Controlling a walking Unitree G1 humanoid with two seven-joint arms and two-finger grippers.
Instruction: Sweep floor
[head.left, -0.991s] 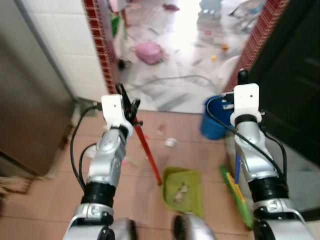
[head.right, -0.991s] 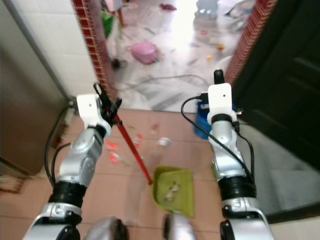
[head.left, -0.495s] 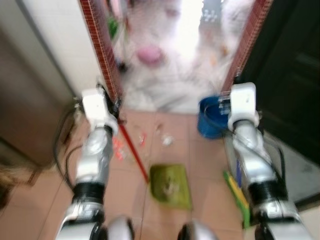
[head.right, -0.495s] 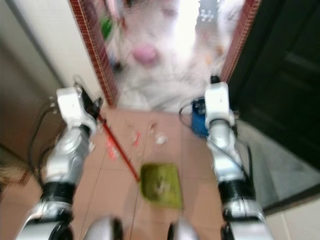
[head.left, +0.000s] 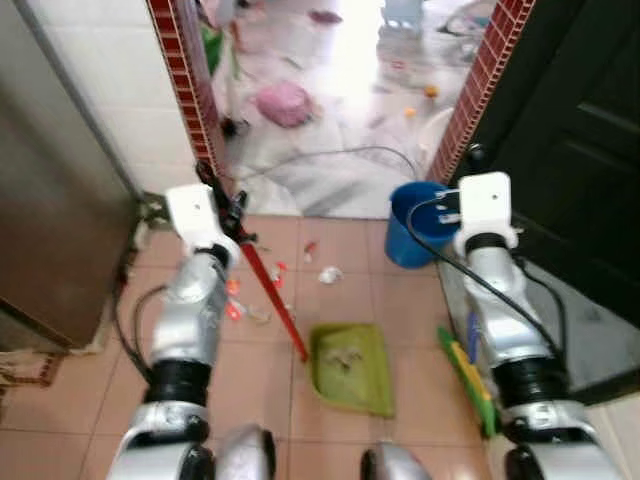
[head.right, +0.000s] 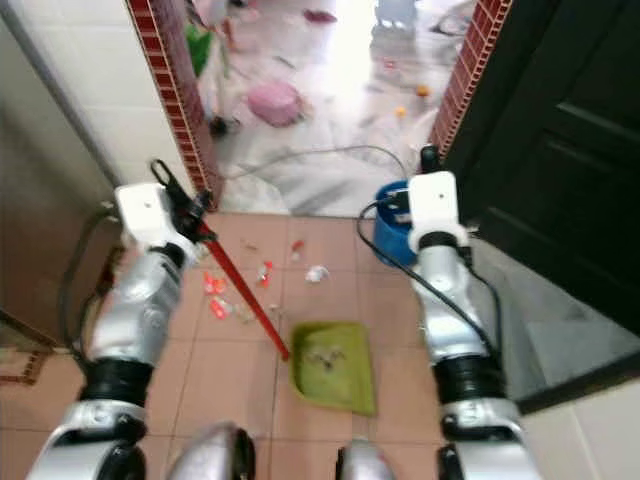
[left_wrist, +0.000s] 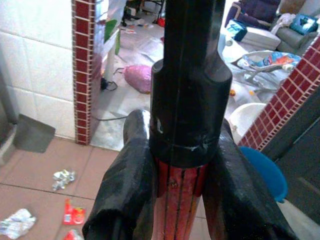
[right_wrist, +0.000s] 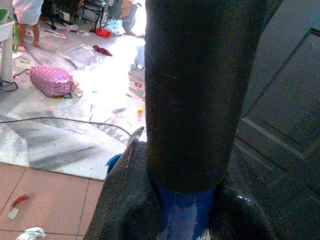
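My left gripper (head.left: 228, 203) is shut on the black grip of a red handle (head.left: 272, 300), which slants down to a green dustpan (head.left: 352, 368) on the brown tiles. Bits of litter lie in the pan. My right gripper (head.left: 476, 160) is shut on the black-topped blue handle (right_wrist: 185, 215) of a broom. Its green and yellow head (head.left: 468, 382) rests on the floor just right of the pan. A crumpled white paper (head.left: 328, 273) and red wrappers (head.left: 235, 290) lie on the tiles ahead of the pan. In the left wrist view the fingers (left_wrist: 125, 195) clamp the red handle.
A blue bucket (head.left: 410, 235) stands by the right brick doorpost (head.left: 480, 80). A dark door (head.left: 570, 150) is on the right and a steel cabinet (head.left: 50, 230) on the left. Beyond the doorway lie a cable (head.left: 330, 155), a pink bag (head.left: 283, 103) and a person's legs (right_wrist: 27, 15).
The whole picture shifted and blurred as the camera moved, and is sharp again now. Both grippers keep their hold on the handles. The dustpan stays on the floor.
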